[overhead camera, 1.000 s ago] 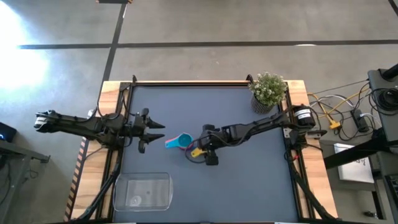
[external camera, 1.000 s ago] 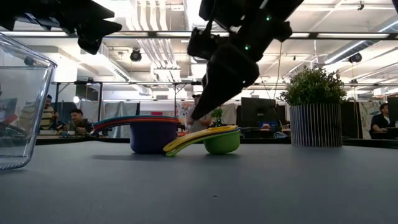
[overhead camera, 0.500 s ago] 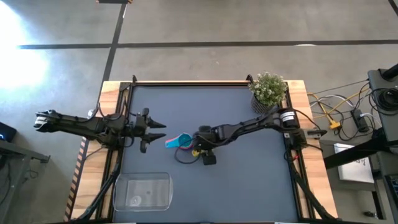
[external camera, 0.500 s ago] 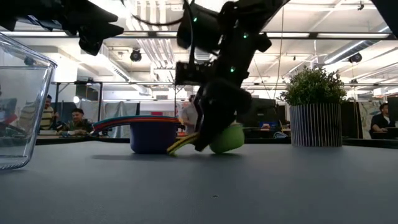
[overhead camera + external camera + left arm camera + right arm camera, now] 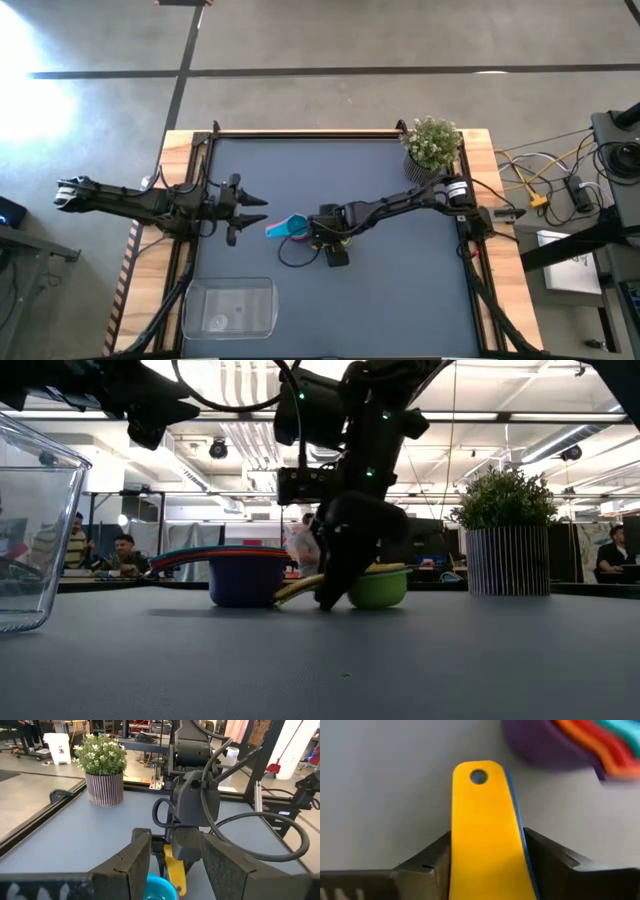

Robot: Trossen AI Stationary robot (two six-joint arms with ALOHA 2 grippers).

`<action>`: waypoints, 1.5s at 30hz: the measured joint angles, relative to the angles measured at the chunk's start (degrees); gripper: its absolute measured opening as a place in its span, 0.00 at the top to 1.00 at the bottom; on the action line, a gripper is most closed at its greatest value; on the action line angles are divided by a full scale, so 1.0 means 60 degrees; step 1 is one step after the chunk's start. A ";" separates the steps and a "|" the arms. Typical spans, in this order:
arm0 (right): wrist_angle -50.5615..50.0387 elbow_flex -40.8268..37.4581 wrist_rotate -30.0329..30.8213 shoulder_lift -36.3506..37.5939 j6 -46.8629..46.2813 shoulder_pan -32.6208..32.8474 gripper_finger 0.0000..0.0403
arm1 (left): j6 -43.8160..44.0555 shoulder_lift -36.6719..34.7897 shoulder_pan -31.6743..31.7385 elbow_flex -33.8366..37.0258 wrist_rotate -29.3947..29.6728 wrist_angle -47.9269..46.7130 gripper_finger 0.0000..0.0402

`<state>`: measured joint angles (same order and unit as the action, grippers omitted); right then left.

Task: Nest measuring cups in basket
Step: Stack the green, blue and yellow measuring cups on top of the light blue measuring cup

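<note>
Yellow cup (image 5: 482, 835): bowel cut off by frame edge. Nested cup stack (image 5: 580, 745): blurred, cropped at 1 o'clock corner.

A yellow handle (image 5: 482, 835) over a dark blue one is being shown; a green cup (image 5: 378, 588); a striped plant pot (image 5: 104, 788).

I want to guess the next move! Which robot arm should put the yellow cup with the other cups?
Probably the right one. Its gripper already straddles the yellow cup's handle, close to the stack. The left gripper hangs open, holding nothing.
</note>
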<state>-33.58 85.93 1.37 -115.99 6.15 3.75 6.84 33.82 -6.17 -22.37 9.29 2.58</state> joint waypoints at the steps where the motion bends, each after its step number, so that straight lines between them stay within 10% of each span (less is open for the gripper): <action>1: -0.0151 -0.0010 0.0021 0.0033 0.0007 -0.0007 0.54 | -0.0029 -0.0004 0.0000 0.0000 0.0057 -0.0010 0.61; 24: -0.0636 0.0484 0.0291 0.1121 -0.0259 0.0018 0.60 | -0.0283 -0.0022 0.0007 0.0000 0.0383 0.0001 0.61; 45: 0.0004 0.5181 -0.0424 -0.1157 0.1605 -0.0453 0.60 | -0.0307 -0.2429 0.0000 -0.0142 0.0526 -0.1255 0.61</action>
<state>-33.55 117.01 -1.17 -122.93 15.78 1.03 4.99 19.25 -6.17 -23.22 12.45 -4.94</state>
